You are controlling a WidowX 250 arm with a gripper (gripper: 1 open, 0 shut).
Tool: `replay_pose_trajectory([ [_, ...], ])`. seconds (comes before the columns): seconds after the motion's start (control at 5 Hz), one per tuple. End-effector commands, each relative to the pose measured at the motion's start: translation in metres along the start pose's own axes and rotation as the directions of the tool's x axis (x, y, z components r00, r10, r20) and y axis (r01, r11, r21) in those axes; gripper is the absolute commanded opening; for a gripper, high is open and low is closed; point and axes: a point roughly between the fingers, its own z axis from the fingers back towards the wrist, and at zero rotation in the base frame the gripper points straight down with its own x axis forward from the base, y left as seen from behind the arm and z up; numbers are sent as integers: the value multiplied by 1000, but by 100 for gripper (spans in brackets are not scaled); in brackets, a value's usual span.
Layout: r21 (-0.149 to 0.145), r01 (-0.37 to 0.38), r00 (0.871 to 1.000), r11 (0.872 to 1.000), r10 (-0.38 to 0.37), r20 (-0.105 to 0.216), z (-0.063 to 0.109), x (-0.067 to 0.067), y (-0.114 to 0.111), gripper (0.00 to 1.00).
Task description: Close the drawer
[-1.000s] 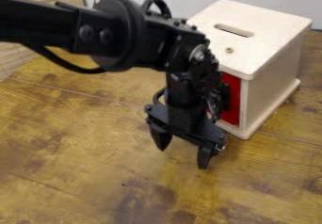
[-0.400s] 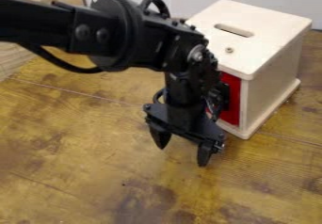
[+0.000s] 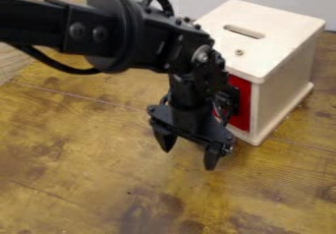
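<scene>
The drawer (image 3: pixel 241 102) shows as a red front set nearly flush in the cream cabinet (image 3: pixel 273 53), mostly hidden behind my arm. Its black wire handle cannot be made out behind the wrist. My black gripper (image 3: pixel 188 151) hangs in front of the drawer, just above the tabletop, fingers pointing down. The two fingertips stand apart with nothing between them, so it is open.
The cream wooden cabinet has a slot (image 3: pixel 245 29) on top and stands at the back right of the worn wooden table (image 3: pixel 92 179). My black arm (image 3: pixel 92 36) reaches in from the upper left.
The arm and gripper have shifted very slightly left, away from the drawer front. The drawer looks unchanged.
</scene>
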Motion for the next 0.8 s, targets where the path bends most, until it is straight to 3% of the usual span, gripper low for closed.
replay_pose_trajectory([
  [0.0,-12,14,995,1000,-13,99,39,14,-5,100],
  [0.6,22,1,997,1000,-3,81,56,13,2,100],
])
